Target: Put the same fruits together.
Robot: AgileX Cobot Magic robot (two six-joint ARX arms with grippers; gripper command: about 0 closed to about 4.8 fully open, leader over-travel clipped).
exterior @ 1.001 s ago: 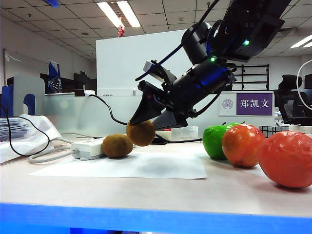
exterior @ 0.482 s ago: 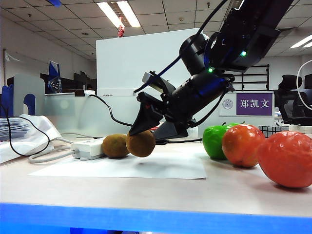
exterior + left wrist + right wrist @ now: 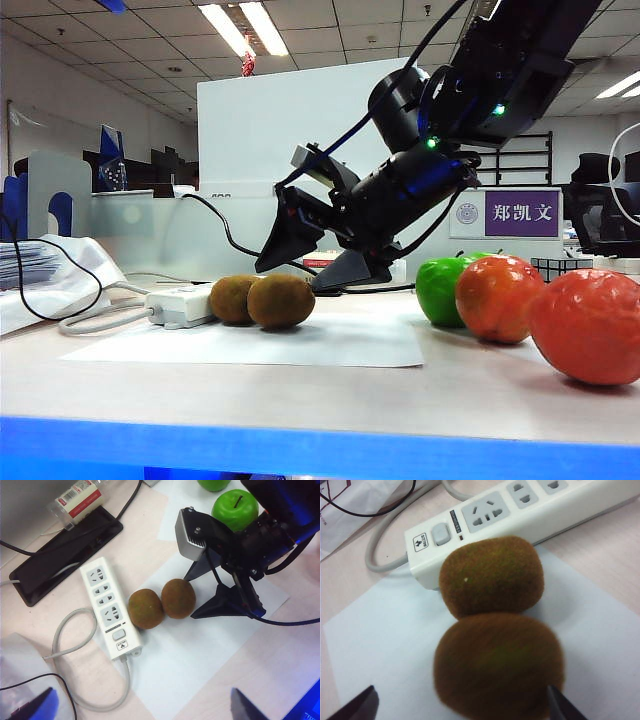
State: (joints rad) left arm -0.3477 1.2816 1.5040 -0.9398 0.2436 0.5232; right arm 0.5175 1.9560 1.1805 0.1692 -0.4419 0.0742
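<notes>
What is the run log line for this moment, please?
right gripper: open, above released kiwi | kiwi beside second kiwi | left gripper: open

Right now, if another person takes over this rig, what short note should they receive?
Right gripper: open, above the two kiwis, holding nothing.
Left gripper: both fingertips show in its wrist view; open, away from the fruits, holding nothing.
Kiwis: near kiwi lies beside the far kiwi on the white paper, next to the power strip.
Oranges: front orange and second orange sit close together at the right.
Apples: two green apples lie near each other.
Done: all three pairs look grouped.
Left: withdraw the right arm; check that each pair is close enough.
</notes>
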